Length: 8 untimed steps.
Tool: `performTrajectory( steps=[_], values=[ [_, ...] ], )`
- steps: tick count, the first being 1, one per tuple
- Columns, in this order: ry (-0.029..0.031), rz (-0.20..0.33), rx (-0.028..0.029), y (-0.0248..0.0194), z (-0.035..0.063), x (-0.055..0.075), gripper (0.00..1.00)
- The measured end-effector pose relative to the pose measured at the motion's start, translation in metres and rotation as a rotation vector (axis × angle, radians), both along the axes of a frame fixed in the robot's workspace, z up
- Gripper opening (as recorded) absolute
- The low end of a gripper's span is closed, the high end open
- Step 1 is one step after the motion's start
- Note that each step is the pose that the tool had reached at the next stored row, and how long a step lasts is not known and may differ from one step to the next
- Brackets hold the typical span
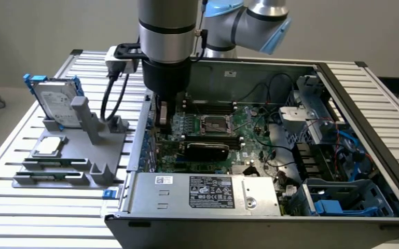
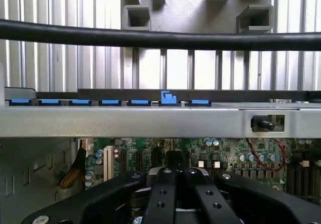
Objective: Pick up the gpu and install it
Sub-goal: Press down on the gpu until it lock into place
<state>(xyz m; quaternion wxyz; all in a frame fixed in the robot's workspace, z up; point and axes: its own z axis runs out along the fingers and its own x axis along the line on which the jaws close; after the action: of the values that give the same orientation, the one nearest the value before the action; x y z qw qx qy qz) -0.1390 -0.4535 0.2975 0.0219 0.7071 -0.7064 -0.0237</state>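
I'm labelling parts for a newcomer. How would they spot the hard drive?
Look at the slatted table, to the exterior view's left of the open computer case. On the grey fixture the hard drive stands upright, silver in a blue frame; its neighbours have no blue.

We see a green circuit board [image 1: 217,129] inside the dark grey computer case [image 1: 365,155], and on it a glossy black gpu [image 1: 206,150]. At the case's 9 o'clock, on the desk [image 1: 19,218] of silver-white ribbed slats, a grey holder [image 1: 74,155] carries a silver hard drive [image 1: 55,98] in a blue frame. The arm [image 1: 168,31] is silver and black with pale blue caps. In the wrist view the claw [image 2: 175,184] is black, under a black cable [image 2: 150,38].
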Motion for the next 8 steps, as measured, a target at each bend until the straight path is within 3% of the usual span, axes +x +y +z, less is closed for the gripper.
performTrajectory(
  steps=[5, 8],
  values=[
    [0.0003, 0.001, -0.0196, -0.0002, 0.0013, -0.0021, 0.11],
    [0.0033, 0.001, -0.0276, -0.0003, 0.0018, -0.0038, 0.11]
  ],
)
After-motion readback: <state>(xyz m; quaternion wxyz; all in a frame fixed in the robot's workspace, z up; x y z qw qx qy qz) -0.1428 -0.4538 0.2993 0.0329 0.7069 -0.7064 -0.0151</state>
